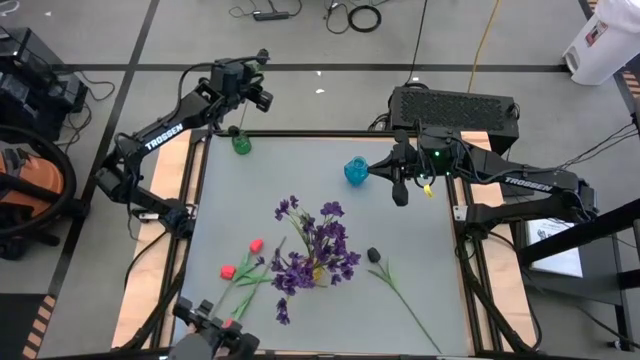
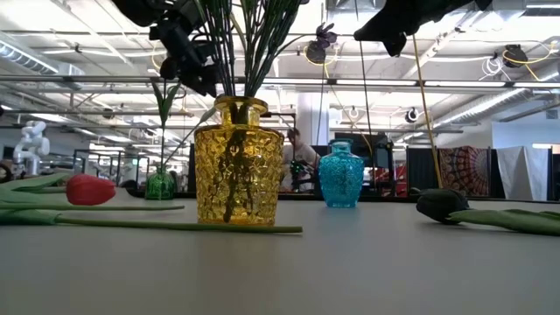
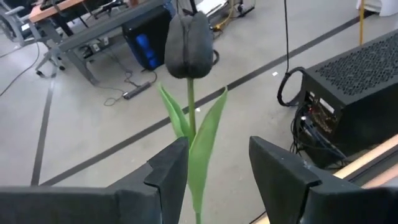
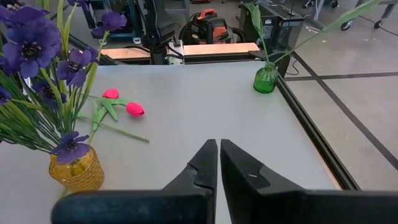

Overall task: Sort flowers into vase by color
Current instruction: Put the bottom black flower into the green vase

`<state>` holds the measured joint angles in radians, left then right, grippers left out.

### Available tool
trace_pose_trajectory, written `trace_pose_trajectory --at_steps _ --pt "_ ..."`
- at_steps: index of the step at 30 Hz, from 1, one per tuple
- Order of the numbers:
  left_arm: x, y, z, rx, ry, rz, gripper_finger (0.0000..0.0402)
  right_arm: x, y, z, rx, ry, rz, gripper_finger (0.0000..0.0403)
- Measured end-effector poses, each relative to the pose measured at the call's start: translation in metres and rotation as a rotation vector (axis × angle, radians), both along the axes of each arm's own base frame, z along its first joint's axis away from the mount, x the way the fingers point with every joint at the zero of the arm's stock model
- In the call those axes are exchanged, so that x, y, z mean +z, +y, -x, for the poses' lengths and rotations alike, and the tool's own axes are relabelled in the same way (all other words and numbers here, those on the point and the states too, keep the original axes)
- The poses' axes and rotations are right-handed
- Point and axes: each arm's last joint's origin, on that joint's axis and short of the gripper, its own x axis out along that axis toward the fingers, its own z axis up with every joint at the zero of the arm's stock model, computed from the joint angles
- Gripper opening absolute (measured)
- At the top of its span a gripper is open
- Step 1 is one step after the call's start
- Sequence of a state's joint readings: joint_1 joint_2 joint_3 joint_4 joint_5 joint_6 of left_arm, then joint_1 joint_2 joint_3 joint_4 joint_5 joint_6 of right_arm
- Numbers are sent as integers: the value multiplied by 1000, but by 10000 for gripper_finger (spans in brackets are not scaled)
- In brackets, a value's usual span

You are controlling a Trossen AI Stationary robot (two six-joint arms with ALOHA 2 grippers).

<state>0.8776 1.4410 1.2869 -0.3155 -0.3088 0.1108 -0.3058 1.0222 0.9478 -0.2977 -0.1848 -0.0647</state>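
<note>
A black tulip (image 3: 188, 43) stands upright on its green stem, whose lower end goes into the small green vase (image 1: 241, 143) at the table's far left. My left gripper (image 3: 214, 146) hovers above that vase, open, with a finger on either side of the stem and leaves. The purple flowers (image 1: 315, 250) stand in the yellow vase (image 2: 236, 162). Three red tulips (image 1: 240, 262) and another black bloom (image 1: 373, 255) lie flat on the table. My right gripper (image 4: 219, 144) hangs shut and empty beside the blue vase (image 1: 355, 170).
A black box (image 1: 455, 105) sits past the table's far right corner. The table's black frame rail (image 4: 311, 118) runs close to the green vase. Bare table lies between the blue vase and the purple flowers, and along the right side.
</note>
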Motion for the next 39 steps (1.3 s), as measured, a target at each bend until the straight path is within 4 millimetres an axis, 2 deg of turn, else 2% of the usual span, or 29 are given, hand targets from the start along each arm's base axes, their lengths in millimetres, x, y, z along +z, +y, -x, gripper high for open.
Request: trace_pose_trajectory --at_steps 11,33,39 --pt "-6 7 14 71 52 42 177 0 0 0 0 0 0 13" --pt "-13 2 15 26 85 125 177 0 0 0 0 -1 0 13" --pt "-21 4 8 27 80 156 177 0 0 0 0 -1 0 13"
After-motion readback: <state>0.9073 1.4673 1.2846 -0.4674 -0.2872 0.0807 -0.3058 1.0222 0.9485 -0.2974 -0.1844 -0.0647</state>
